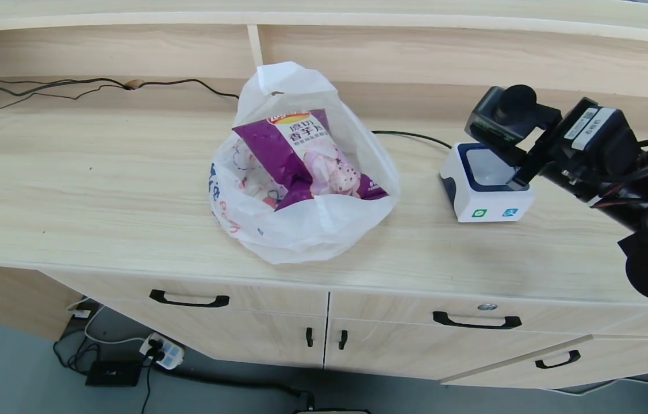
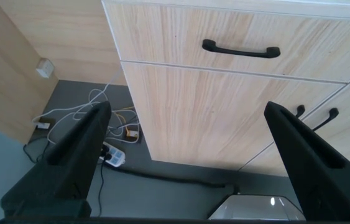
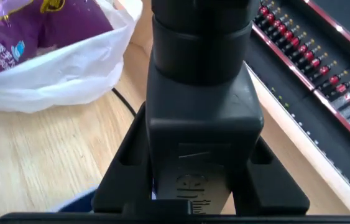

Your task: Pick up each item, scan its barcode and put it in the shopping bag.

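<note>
Head view: right gripper, jaws clamped on a black capped item, hangs just over the scanner, right of the shopping bag on the counter. 
Left wrist view: left gripper, jaws wide apart and empty, well below the bag, facing a drawer. 
Right wrist view: item gripped by its sides, barcode face unseen, so the scan may miss; the purple packet fills the bag's slack mouth, so the item could slide out.
</note>
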Tool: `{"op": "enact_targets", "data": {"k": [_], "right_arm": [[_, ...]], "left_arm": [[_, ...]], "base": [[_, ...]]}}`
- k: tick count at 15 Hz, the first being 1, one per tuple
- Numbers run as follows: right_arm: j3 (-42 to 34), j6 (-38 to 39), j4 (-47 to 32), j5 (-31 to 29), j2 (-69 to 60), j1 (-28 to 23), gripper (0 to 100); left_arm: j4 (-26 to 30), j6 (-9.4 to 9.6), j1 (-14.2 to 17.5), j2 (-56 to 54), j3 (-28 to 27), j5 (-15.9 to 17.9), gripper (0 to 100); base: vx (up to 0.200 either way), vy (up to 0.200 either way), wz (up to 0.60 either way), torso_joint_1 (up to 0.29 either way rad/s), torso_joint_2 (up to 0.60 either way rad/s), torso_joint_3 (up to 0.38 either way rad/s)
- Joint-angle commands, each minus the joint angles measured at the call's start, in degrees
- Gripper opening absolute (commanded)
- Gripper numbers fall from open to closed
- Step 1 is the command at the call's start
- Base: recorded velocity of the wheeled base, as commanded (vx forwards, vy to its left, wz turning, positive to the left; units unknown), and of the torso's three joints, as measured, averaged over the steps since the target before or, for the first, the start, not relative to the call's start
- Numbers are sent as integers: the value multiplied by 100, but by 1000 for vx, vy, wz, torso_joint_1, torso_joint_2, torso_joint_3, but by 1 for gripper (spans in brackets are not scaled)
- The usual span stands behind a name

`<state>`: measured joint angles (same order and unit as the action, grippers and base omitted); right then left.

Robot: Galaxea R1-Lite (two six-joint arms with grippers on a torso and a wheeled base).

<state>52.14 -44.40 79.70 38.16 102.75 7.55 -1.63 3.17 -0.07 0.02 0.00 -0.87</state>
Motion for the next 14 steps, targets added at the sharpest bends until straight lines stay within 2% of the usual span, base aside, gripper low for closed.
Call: {"op": "enact_targets", "data": {"k": [1, 4, 14], "right_arm": [[16, -157, 10, 298, 87, -245, 0], [112, -201, 1, 500, 60, -649, 0], [183, -333, 10, 596, 359, -711, 0]], "left_arm": [[-4, -1, -1, -2, 0, -1, 100], [-4, -1, 7, -2, 0, -1, 100], [-4, -1, -1, -2, 0, -1, 100]], "base": [[0, 0, 0, 0, 0, 0], [0, 0, 0, 0, 0, 0], [0, 0, 0, 0, 0, 0]]}}
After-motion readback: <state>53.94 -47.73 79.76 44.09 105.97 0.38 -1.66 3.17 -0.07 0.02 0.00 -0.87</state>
